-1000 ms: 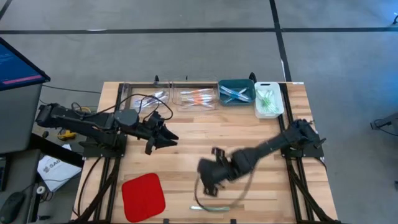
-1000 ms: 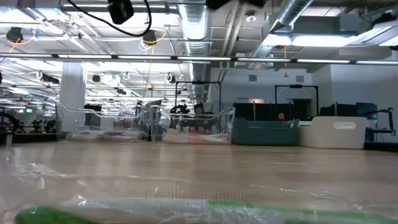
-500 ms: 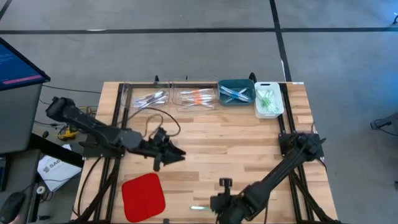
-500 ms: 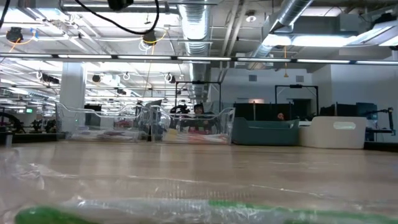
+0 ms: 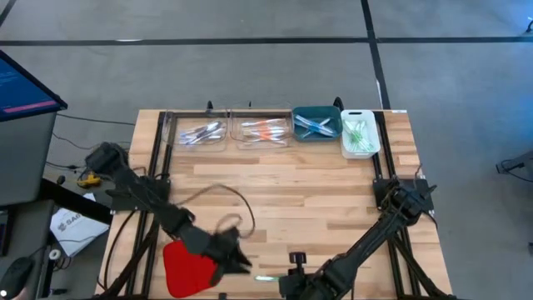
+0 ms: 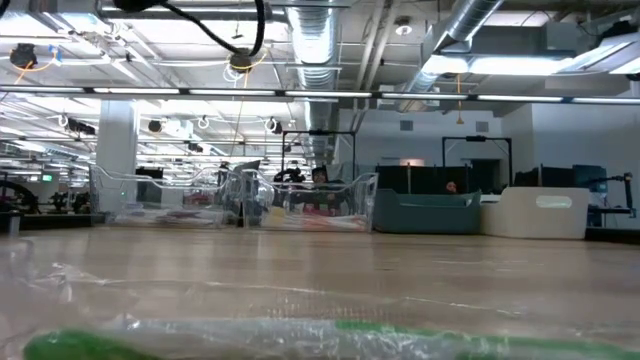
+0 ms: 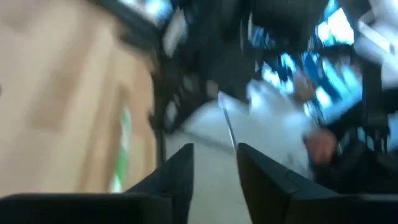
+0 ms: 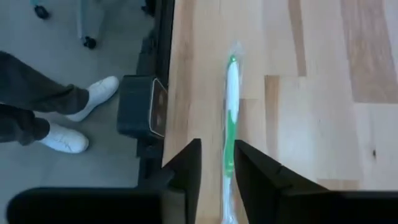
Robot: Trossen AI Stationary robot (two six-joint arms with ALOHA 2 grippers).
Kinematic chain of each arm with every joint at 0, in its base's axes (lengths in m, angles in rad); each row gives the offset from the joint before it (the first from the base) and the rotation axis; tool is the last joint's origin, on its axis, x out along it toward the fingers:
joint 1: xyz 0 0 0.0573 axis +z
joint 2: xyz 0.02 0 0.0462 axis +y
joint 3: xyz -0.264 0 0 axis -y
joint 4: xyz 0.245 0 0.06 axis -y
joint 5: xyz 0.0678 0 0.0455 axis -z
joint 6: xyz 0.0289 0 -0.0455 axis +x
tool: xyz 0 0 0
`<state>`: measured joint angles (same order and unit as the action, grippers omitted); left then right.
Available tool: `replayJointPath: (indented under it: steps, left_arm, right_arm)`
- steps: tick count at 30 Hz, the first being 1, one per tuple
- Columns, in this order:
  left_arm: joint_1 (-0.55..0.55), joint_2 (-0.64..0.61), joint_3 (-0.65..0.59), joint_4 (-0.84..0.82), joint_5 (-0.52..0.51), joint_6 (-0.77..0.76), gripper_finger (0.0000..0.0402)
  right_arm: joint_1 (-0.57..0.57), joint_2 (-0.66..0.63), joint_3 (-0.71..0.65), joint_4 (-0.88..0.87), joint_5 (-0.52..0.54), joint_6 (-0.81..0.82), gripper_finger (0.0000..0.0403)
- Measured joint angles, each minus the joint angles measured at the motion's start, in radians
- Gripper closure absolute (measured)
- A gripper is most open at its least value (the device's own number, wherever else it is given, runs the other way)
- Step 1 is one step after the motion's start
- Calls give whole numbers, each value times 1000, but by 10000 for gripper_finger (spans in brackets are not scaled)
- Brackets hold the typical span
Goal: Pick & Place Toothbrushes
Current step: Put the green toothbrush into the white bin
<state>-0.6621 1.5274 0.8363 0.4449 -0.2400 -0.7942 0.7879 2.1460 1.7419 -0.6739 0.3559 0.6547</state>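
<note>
I've got my right gripper (image 8: pixel 216 163) (fingers slightly parted, nothing pinched) straddling the green toothbrush (image 8: pixel 231 118), its length pointing straight toward twelve o'clock

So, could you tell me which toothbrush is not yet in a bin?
The green toothbrush lying loose by the table's near edge, just ahead of the right tool; the others sit in the far bins.

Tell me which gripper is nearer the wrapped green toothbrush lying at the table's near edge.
Right. The right gripper is directly over the wrapped green toothbrush, straddling it. The left gripper is just beside it, over the flat red square pad.
</note>
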Motion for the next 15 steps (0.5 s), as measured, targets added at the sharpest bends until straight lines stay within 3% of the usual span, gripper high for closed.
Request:
replayJointPath:
  steps: [6, 10, 15]
  left_arm:
    - [-20, 229, 113, -11, 264, -56, 377]
    - [-26, 296, 193, -98, 252, -30, 397]
    - [0, 361, 248, -231, 249, 7, 401]
  right_arm:
    - [11, 0, 0, 1, -79, 1, 302]
    - [26, 0, -5, -3, -97, 0, 327]
    - [32, 2, -61, 8, -164, 28, 394]
